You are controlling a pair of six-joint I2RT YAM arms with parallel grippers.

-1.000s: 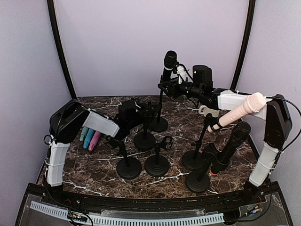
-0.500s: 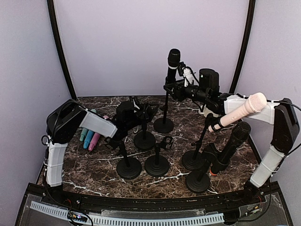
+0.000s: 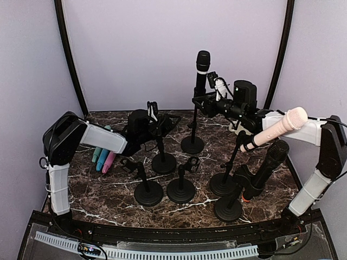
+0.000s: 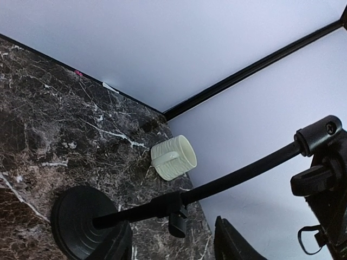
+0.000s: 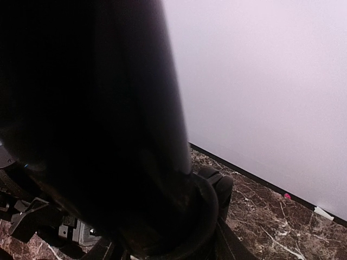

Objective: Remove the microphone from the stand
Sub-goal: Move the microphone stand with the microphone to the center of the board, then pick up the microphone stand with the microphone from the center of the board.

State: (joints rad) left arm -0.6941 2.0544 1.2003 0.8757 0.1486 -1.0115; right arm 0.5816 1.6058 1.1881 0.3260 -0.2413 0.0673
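Note:
A black microphone point(image 3: 201, 67) stands upright in the clip of a black stand point(image 3: 192, 144) at the back of the table. My right gripper point(image 3: 209, 104) is shut on the microphone's lower body, just above the clip. In the right wrist view the dark microphone point(image 5: 108, 108) fills the frame and hides most of the right gripper point(image 5: 162, 238). My left gripper point(image 3: 164, 122) is open to the left of the stand's rod, holding nothing. In the left wrist view the stand's rod point(image 4: 227, 181) crosses beyond the open left gripper point(image 4: 173, 249).
A pink microphone point(image 3: 276, 127) and another black microphone point(image 3: 268, 165) sit on stands at the right. Three bare stands point(image 3: 148, 192) point(image 3: 180, 189) point(image 3: 163, 162) crowd the middle. Coloured microphones point(image 3: 103, 160) lie at the left. A white mug point(image 3: 238, 128) lies at the back right.
The left gripper has opened and drawn back to the left. The right gripper has moved right with the microphone, bringing it upright, and the stand's base has slid right.

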